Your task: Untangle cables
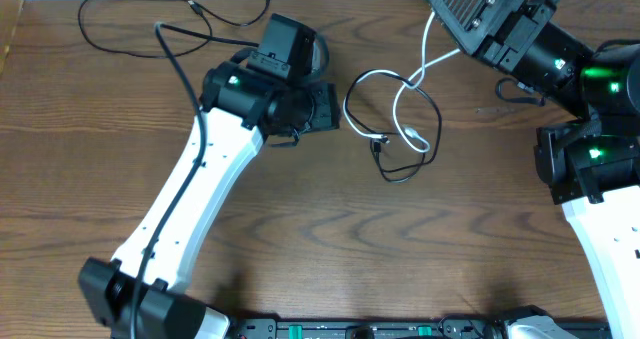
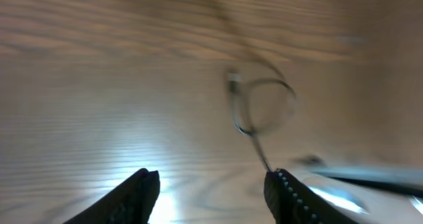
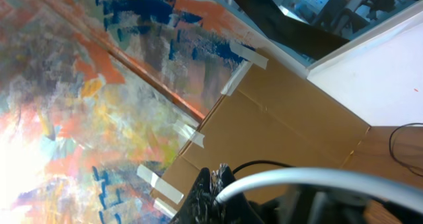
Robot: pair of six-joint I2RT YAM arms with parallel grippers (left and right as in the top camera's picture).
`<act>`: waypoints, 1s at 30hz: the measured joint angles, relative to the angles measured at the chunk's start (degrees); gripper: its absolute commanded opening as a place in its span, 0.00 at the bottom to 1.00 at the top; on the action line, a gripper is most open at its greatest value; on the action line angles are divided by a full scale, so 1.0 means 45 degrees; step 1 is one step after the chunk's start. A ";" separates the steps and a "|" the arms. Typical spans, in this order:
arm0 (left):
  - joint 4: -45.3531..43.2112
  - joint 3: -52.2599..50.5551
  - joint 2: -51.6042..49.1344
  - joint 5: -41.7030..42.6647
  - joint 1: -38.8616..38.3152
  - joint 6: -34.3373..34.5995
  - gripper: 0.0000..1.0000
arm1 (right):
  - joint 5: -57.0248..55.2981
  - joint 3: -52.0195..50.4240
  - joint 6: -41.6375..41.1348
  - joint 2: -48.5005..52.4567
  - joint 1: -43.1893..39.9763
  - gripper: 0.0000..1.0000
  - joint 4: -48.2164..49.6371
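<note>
Starting at your left, the longer black cable (image 1: 200, 9) lies in a loose loop on the desk (image 1: 300, 239) toward 11 o'clock, well apart from the other two. Your left claw (image 2: 213, 181) is open with nothing between its fingers (image 2: 142, 191). It sits well above the wood near the desk's middle. From it, the tangle (image 2: 258, 148) lies at 3 o'clock in the overhead view, near but not touching. In the left wrist view the tangle is only a blurred loop, up toward 1 o'clock from the fingertips. In that tangle the white cable (image 1: 427, 44) and the shorter black cable (image 1: 436, 129) cross and loop over each other on the desk. The white one climbs off the wood toward 1 o'clock into your right claw (image 3: 215, 181). That claw is closed on the white cable and raised near the desk's far edge. Its wrist view shows the white cord running from the fingertips toward 3 o'clock. Behind it are a taped cardboard panel (image 3: 284, 118) and a painted surface (image 3: 79, 85), and no writing on either can be read.
</note>
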State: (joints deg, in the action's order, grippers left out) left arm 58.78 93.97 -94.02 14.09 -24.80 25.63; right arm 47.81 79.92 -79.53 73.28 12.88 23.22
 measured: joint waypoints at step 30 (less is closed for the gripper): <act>0.1443 -0.0107 -0.0913 0.6640 0.1156 -0.2900 0.47 | -0.4945 -0.0180 0.3463 0.0695 0.0597 0.01 -0.9170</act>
State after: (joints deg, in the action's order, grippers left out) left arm 65.28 93.49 -98.13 43.97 -19.59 12.58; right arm 25.56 79.11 -63.94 76.40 15.57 -18.04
